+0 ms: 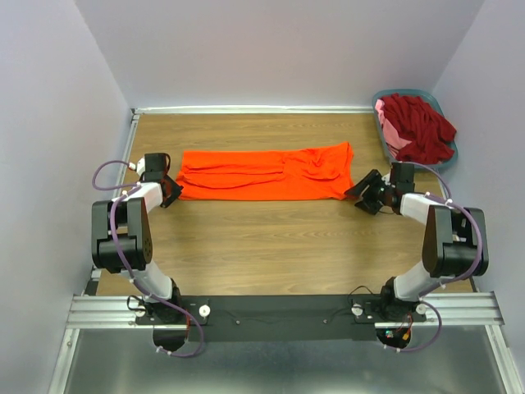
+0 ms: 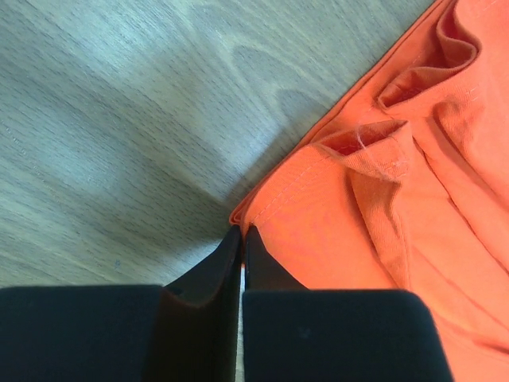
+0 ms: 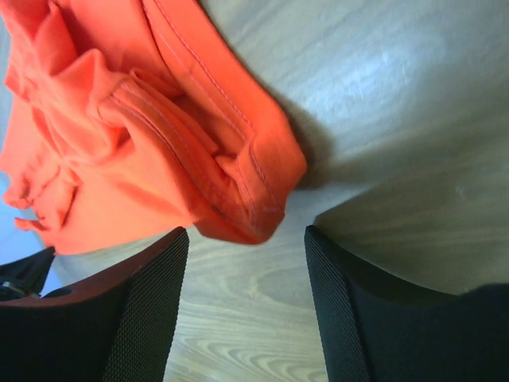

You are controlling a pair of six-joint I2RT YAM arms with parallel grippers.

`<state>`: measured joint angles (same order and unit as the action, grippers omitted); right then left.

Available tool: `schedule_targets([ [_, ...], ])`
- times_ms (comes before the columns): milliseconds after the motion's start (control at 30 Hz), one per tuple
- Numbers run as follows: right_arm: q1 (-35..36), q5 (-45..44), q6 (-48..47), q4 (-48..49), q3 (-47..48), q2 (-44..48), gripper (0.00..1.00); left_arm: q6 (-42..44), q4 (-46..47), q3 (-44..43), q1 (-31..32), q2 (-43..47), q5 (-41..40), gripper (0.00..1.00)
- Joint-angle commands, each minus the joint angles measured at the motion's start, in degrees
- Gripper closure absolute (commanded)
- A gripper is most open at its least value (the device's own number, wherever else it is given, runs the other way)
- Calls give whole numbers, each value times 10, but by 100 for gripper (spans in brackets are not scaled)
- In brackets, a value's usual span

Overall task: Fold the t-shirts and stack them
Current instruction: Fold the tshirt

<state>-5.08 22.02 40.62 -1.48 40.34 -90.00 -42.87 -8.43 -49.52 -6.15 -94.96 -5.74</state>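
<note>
Near edge: two arms, two grippers. The left gripper [image 2: 241, 232] has its fingers pressed together, tips right at the hem corner of the orange t-shirt [image 2: 382, 239]. Whether cloth sits between them cannot be told; only a thin slit shows. The right gripper [image 3: 245, 231] has its fingers wide apart, straddling the opposite bunched corner of the shirt and not touching it.

Risks:
- The left pinch may have only a hem edge or nothing, so a lift would slip off the corner.
- The right corner is a thick roll of layers (several folds stacked). A closure may catch only the top layer and let the rest sag open.
- Uneven lifts would skew the fold.

Mid table [image 1: 271, 238]: one orange t-shirt, lying as a long band, wrinkled at its right end.

Far right corner: one basket [image 1: 402, 92] holding a dark red shirt [image 1: 422, 123] on top of a pink shirt [image 1: 392, 135] (at least one of each, exact number hidden).
</note>
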Motion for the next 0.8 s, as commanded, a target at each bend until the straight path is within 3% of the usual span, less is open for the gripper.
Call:
schedule_targets([
  [0, -11, 14, 7, 48, -14, -25, 32, 9, -8, 12, -3, -10, 2, 93],
  [100, -13, 14, 5, 53, -17, -37, 39, 10, -8, 15, -8, -10, 5, 93],
  [200, -19, 14, 2, 57, -25, -43, 52, 12, -8, 20, -15, -9, 11, 94],
  [267, -24, 14, -1, 57, -32, -47, 71, 13, -9, 22, -22, -8, 13, 99],
  [367, -31, 11, -3, 57, -41, -42, 97, 16, -10, 27, -32, -10, 23, 100],
  [533, -67, -4, -2, 33, -61, -3, 99, 28, -55, 33, -53, -2, 28, 100],
  [767, -86, -90, -40, -129, -56, 64, 99, 30, -111, 88, -77, 84, 6, 100],
])
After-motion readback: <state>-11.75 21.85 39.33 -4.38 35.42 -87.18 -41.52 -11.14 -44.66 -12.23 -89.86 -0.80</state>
